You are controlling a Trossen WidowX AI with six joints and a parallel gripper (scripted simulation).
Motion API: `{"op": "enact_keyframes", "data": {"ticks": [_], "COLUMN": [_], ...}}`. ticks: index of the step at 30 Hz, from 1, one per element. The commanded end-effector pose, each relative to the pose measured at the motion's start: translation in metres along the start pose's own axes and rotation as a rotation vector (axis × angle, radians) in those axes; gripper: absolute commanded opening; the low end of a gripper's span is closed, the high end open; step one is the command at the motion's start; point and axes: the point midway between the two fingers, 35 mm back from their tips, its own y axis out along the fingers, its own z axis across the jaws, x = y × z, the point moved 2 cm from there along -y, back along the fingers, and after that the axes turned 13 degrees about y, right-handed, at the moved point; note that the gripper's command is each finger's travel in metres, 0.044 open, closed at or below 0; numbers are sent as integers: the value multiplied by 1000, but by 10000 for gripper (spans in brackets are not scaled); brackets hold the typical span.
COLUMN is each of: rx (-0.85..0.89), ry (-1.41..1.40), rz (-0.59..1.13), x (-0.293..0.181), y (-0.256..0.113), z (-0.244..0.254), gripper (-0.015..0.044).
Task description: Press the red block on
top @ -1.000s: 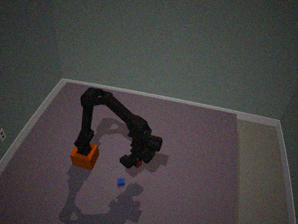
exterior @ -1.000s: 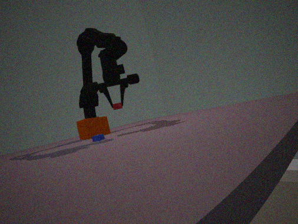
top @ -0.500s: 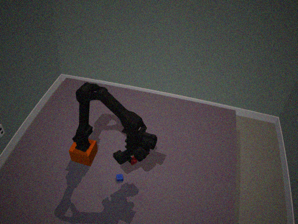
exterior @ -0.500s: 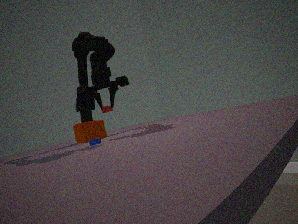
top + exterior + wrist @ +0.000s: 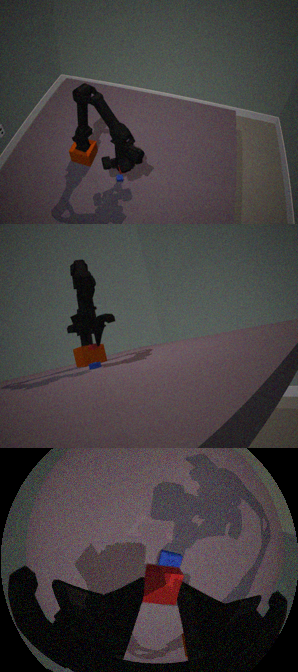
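Jaws (image 5: 120,171) (image 5: 96,345) of the black arm: closed on the glossy red rectangular block (image 5: 119,170) (image 5: 93,346) (image 5: 162,584), one finger at either side. Block held aloft; exterior view shows a gap beneath it. Under it, the small blue rectangular block (image 5: 119,178) (image 5: 95,365) (image 5: 170,558) sits on the mauve table (image 5: 188,165) (image 5: 165,389) (image 5: 95,513). Beyond, the orange box-shaped base (image 5: 80,157) (image 5: 88,356) (image 5: 185,647).

Risks, my reading: in the wrist view blue looks slightly turned against red and peeks out past its far edge. Coming down off-centre or twisted could catch an edge, skid blue away, or jam without a click. Pushing hard might slide red up between the fingers; letting go too soon would leave it merely perched.
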Motion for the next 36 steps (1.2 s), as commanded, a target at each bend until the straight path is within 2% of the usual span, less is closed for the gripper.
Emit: {"op": "enact_keyframes", "data": {"ticks": [1, 24, 36], "rx": [-4, -4, -4], "ry": [92, 97, 97], "rz": [-3, -2, -3], "x": [4, 6, 7], "y": [9, 45, 47], "z": [-14, -15, -15], "gripper": [0, 0, 0]}}
